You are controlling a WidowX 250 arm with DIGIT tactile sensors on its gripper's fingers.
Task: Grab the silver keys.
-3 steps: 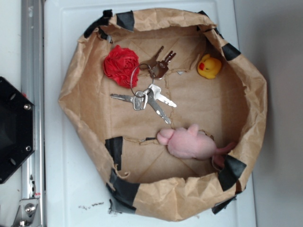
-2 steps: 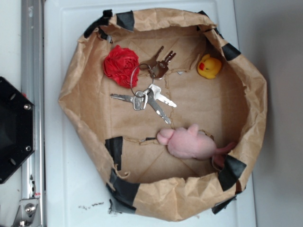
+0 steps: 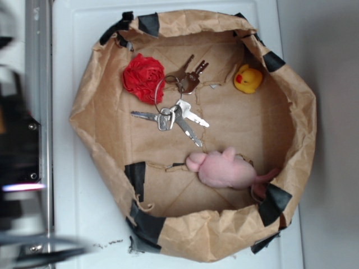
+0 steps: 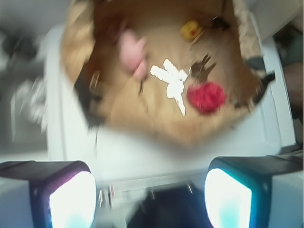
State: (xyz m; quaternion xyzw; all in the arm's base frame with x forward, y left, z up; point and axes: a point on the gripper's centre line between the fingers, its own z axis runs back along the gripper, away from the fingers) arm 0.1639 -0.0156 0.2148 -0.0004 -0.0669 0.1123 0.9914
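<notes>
Silver keys (image 3: 170, 119), three flat shiny blades on a thin wire ring, lie unmoved mid-floor of the taped brown paper bowl (image 3: 90, 106). The tool (image 4: 151, 194), jaws wide and empty, has just begun blurring away from its perch; approach starting.

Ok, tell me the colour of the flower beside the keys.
Red. The flower lies just left of the key ring; the exterior view shows it best.

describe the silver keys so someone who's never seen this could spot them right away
Look inside the crumpled brown paper basket with black tape patches. Near the middle of its floor, just below the red fabric rose and above the pink plush toy, lie the shiny silver keys, fanned out flat. A thin wire ring links them to the darker brownish keys; only these gleam bright silver.
</notes>
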